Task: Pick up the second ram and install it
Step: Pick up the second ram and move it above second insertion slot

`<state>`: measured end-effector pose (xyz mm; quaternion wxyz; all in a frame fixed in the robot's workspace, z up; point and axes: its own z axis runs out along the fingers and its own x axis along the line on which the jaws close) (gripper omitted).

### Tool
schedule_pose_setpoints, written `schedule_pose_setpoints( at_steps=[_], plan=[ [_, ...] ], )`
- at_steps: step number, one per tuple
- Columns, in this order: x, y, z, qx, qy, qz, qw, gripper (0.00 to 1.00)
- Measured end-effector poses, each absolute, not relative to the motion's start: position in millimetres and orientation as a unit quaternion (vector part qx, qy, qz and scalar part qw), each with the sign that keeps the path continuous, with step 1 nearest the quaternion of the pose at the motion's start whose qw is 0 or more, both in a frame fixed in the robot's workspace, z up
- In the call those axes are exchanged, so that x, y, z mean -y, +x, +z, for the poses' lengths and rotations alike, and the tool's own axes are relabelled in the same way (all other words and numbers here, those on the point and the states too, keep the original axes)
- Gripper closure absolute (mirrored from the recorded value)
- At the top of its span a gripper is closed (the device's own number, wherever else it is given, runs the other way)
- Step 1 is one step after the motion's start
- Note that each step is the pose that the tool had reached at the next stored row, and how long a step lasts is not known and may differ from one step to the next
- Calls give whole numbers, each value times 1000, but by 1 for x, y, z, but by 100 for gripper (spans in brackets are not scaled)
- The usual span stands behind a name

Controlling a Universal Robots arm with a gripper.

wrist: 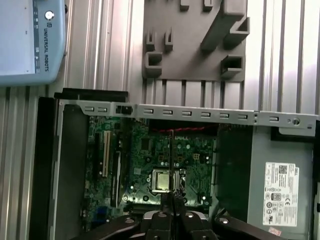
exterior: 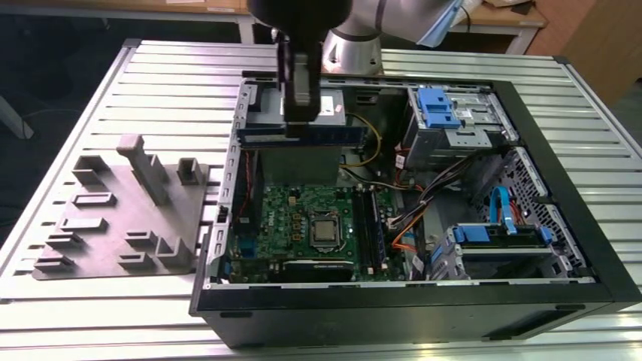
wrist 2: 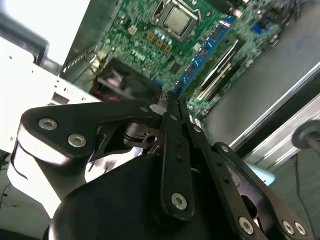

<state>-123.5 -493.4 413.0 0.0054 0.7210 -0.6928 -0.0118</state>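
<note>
1. Exterior view: gripper (exterior: pixel 301 124) hanging from the arm over the far end of an open computer case (exterior: pixel 401 312). Jaws closed on the memory stick (exterior: pixel 336 136), clamped near its middle.
2. Stick held level and raised, long side running across the view, both ends free in the air. Not seated in the slots (exterior: pixel 372 226), which lie on the motherboard (exterior: pixel 291 218) nearer the camera and toward the exterior view's right.
3. Open room directly below over the board. Tighter toward the exterior view's right: tangle of cables (exterior: pixel 401 226) and a blue drive bracket (exterior: pixel 438 109) near the case wall.
4. Outside the case, on the exterior view's left, a grey holder tray (exterior: pixel 101 218) on the slatted table (exterior: pixel 171 75), well apart from the gripper.
5. First wrist view: gripper (wrist: pixel 172 202) with fingers pressed together. Stick (wrist: pixel 172 150) seen edge-on as a thin dark line running out from the fingertips across the processor socket (wrist: pixel 161 181).
6. Same view: case rail (wrist: pixel 200 114) bordering the board, grey power supply box (wrist: pixel 280 175) beside it, and tray (wrist: pixel 195 50) beyond the rail.
7. Second wrist view: gripper (wrist 2: pixel 170 112) closed, black linkage up close. Board (wrist 2: pixel 145 35), socket (wrist 2: pixel 177 19) and long slots (wrist 2: pixel 222 67) beyond the fingertips, clear of contact. Stick itself plain to see here as a blue strip.
</note>
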Motion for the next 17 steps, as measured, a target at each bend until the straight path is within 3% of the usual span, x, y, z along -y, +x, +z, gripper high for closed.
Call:
schedule_pose_setpoints(
  at_steps=[17],
  plan=[
    [493,-79,402,693,721,-12,6,91]
  ],
)
